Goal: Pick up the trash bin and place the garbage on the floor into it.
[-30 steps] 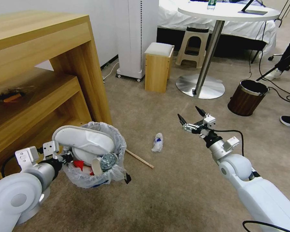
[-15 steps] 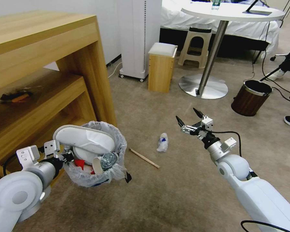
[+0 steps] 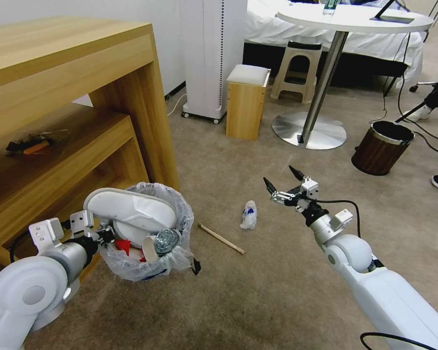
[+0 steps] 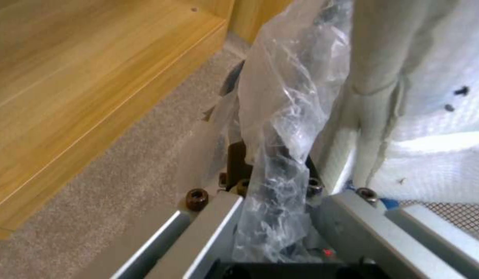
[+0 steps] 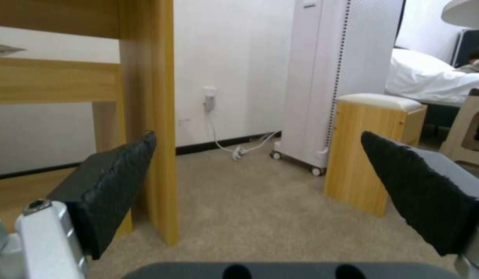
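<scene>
The trash bin (image 3: 146, 262), lined with a crinkly clear bag, hangs just above the floor (image 3: 258, 291) beside the wooden desk. My left gripper (image 3: 101, 236) is shut on its rim; the left wrist view shows the bag (image 4: 275, 128) pinched between the fingers. Inside lie a white slipper (image 3: 131, 209), a red scrap and crumpled litter. On the carpet right of the bin lie a wooden stick (image 3: 221, 238) and a crumpled plastic bag (image 3: 248, 215). My right gripper (image 3: 283, 182) hovers open above and just right of the crumpled bag, with nothing between its black pads (image 5: 121, 186).
A wooden desk (image 3: 73, 112) with a low shelf stands at the left. Ahead are a small wooden stool (image 3: 247, 102), a white appliance (image 3: 211, 53) and a round table's metal base (image 3: 309, 130). A brown wood-grain bin (image 3: 382, 147) stands at the right, with cables and a person's shoe nearby.
The whole picture has slid right and slightly down, so the camera has moved. The left arm holds its pose while the right has moved slightly down; the bin stays gripped and the right gripper stays open.
</scene>
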### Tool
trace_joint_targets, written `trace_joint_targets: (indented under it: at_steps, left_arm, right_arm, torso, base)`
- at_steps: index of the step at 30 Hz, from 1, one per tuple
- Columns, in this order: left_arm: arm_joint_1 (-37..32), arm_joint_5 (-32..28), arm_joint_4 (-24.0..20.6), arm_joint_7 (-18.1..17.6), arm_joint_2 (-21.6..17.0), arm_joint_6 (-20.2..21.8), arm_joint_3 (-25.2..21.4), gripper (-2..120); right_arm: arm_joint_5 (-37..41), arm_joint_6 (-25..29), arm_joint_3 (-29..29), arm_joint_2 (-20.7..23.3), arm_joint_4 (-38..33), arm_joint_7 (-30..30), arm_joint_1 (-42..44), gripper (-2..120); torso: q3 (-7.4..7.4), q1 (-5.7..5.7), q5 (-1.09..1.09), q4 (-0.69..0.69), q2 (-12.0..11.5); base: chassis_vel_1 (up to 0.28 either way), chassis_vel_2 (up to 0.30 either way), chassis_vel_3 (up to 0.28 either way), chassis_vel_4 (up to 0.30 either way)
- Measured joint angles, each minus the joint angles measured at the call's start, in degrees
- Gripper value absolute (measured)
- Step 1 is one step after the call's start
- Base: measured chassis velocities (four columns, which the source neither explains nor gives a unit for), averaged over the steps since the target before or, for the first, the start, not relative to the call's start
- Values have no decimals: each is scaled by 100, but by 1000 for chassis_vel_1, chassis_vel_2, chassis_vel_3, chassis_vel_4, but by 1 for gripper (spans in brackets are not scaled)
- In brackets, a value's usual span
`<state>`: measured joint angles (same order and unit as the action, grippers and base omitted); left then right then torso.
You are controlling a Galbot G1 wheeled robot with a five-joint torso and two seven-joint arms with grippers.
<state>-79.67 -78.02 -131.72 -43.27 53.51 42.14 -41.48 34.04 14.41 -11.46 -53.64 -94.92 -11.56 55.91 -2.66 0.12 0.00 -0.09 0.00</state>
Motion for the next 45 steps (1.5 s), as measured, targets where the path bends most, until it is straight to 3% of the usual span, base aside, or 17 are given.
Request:
trace_joint_targets:
  at_steps: [15, 23, 26, 32, 33, 36, 37, 40, 45]
  left_arm:
    - [-49, 9, -29, 16, -40, 0, -53, 0]
    - [-71, 15, -59, 19, -69, -1, -76, 0]
    - [-75, 26, -63, 19, -69, -1, -78, 0]
    - [-118, 37, -108, 19, -72, -1, -132, 0]
    - [-118, 37, -108, 19, -72, -1, -132, 0]
    - [-144, 45, -129, 20, -66, -1, -145, 0]
    - [-144, 45, -129, 20, -66, -1, -145, 0]
    - [-164, 68, -151, 19, -30, -1, -145, 0]
    - [-175, 83, -163, 19, -13, -4, -146, 0]
  right_arm:
    - [-95, 56, 26, -25, 71, -63, 27, 100]
    - [-203, -132, 167, -58, 50, 207, 80, 100]
    - [-306, -469, 223, -51, 69, 232, 95, 100]
    - [-92, -2291, 509, -37, 31, 679, 69, 100]
    - [-92, -2291, 509, -37, 31, 679, 69, 100]
    - [163, -3120, 698, -134, 145, 971, -42, 100]
    - [163, -3120, 698, -134, 145, 971, -42, 100]
    - [460, -3799, 915, -313, 441, 1307, -212, 100]
    - [410, -3946, 1025, -402, 663, 1280, -278, 100]
  torso:
    - [0, -2, -2, -1, 1]
    - [-2, 3, 0, 0, 0]
    - [1, 0, -1, 0, 0]
    - [1, -1, 0, -1, 0]
    - [1, -1, 0, -1, 0]
    - [0, -1, -1, -1, 0]
    - [0, -1, -1, -1, 0]
    - [0, -1, 0, 0, 0]
    - [0, -1, 0, 0, 0]
  base:
    - [-103, 110, 106, -112]
    - [-118, 134, 118, -136]
    - [28, -22, -35, 25]
    - [6, -7, -9, 3]
    - [0, 0, 0, 0]
    - [0, 0, 0, 0]
    - [0, 0, 0, 0]
    - [0, 0, 0, 0]
    - [0, 0, 0, 0]
